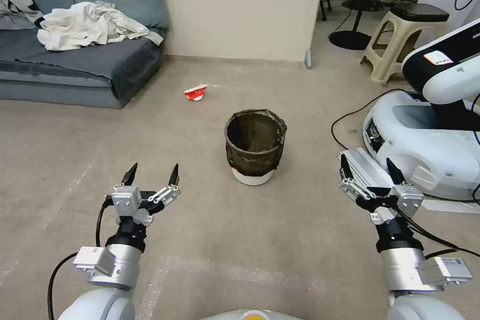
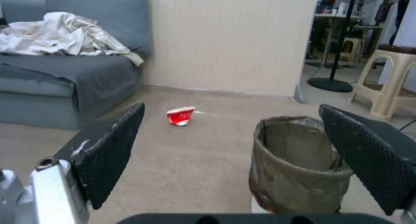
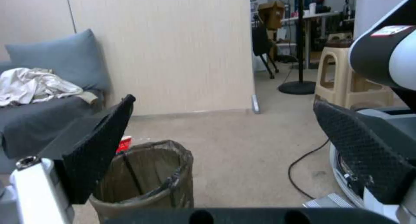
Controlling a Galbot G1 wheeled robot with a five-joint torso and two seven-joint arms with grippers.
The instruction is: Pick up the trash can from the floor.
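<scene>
my left gripper (image 1: 151, 174) hovers well above the floor with its black fingers spread wide and nothing between them, and my right gripper (image 1: 368, 169) sits the same way on the other side, jaws apart and empty. between them and a little farther out stands the trash can (image 1: 255, 147), a small round white plastic bin lined with a dark brownish translucent bag folded over its rim, upright on the smooth beige-grey floor (image 1: 210, 240), clear of both grippers. the worry i have is the bag: if a finger pinches only the loose film at the rim, i judge the liner could slide off and the bin stay down. a light, empty bin could also tip or skate away if one finger nudges its wall before the other closes. a black cable (image 1: 350, 115) trails across the floor near the white robot base (image 1: 425, 145) just beside my right arm, so a wide swing there risks a bump or snag. a crushed red-and-white paper cup (image 1: 195, 92) lies beyond the bin, well apart.
</scene>
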